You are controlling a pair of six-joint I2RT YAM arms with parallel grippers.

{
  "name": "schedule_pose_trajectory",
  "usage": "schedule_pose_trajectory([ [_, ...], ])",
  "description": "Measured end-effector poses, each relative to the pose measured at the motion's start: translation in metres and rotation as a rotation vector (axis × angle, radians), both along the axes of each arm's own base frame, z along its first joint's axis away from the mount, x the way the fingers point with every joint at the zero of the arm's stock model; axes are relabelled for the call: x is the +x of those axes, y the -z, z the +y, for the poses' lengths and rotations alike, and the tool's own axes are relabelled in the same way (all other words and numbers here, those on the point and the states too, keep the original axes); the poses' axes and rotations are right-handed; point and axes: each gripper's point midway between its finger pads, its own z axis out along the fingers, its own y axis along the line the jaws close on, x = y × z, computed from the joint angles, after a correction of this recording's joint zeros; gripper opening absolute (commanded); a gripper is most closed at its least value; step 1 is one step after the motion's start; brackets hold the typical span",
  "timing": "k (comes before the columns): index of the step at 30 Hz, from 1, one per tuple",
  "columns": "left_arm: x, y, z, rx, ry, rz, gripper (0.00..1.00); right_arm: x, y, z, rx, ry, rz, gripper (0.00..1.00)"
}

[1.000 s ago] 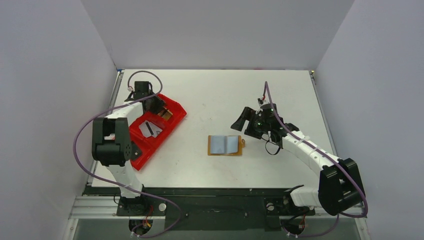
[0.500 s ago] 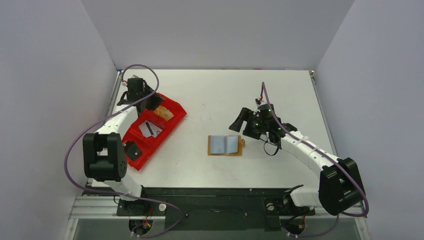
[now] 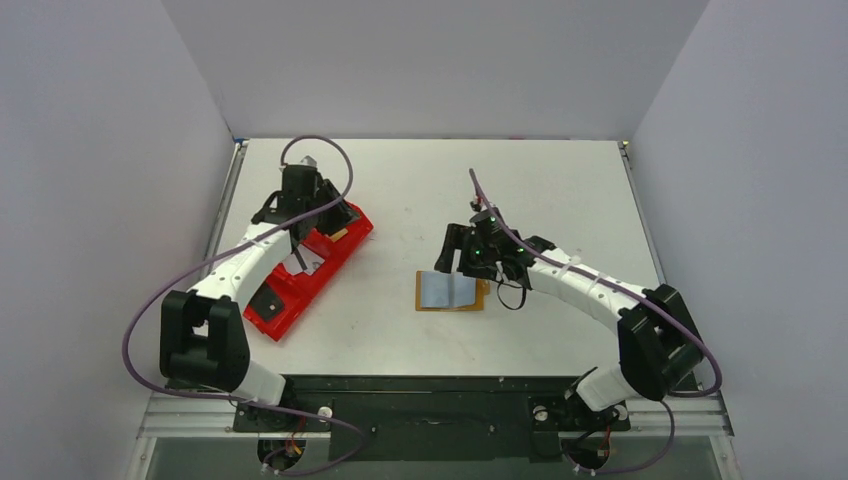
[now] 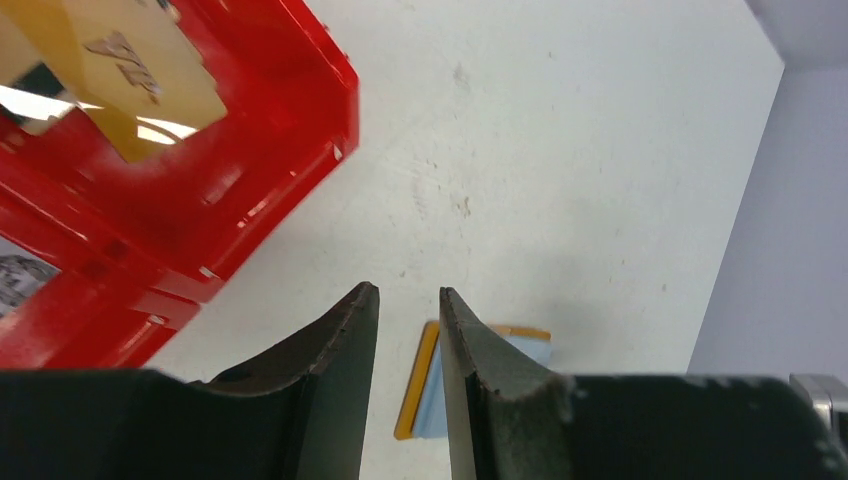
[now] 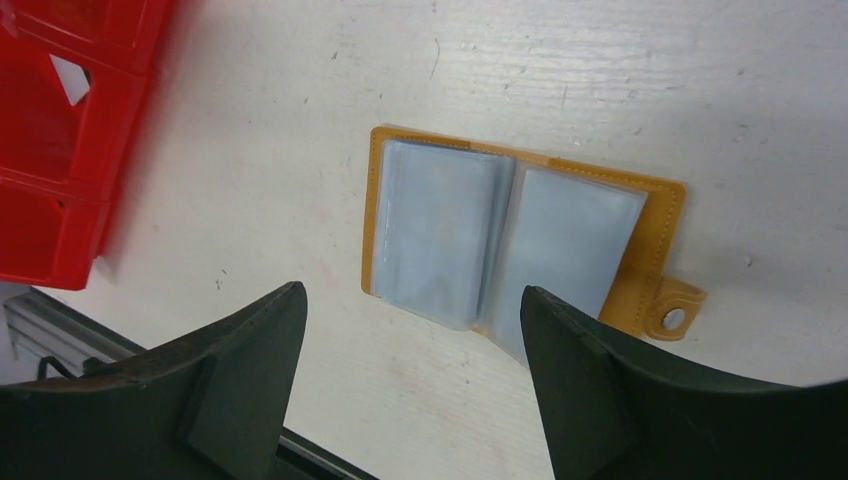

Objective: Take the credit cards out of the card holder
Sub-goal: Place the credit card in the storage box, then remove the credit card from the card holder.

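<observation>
The tan card holder lies open and flat on the table, its snap tab at the right. Pale blue-grey plastic sleeves fill both of its halves. My right gripper hovers some way above its far edge, jaws wide open and empty; in the top view the right gripper is over the holder's far edge. My left gripper has a narrow gap with nothing in it and hangs over the table beside the red tray. Beyond its fingers I see the holder's edge.
A long red tray with dividers lies at the left, under the left gripper. A tan-gold card rests in its far compartment, and a white scrap lies in the middle one. The right arm's cable loops beside the holder.
The right gripper has moved left and down until it hangs over the open holder. The left gripper has swung right from the tray's far end to its right rim.
</observation>
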Motion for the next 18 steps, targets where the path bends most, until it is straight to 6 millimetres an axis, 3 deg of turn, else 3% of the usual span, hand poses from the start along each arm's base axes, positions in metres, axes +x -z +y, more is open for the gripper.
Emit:
schedule_pose_trajectory([
  [6,-0.032,0.012,-0.036,0.025,0.122,0.039,0.27,-0.010,0.020,0.022,-0.094,-0.058,0.018,0.67],
  [14,-0.057,0.028,-0.034,0.041,0.147,0.082,0.27,-0.020,0.062,0.035,-0.200,-0.093,0.092,0.54],
  [18,-0.064,0.029,-0.034,0.042,0.159,0.083,0.27,-0.018,0.069,0.035,-0.229,-0.086,0.103,0.52],
])
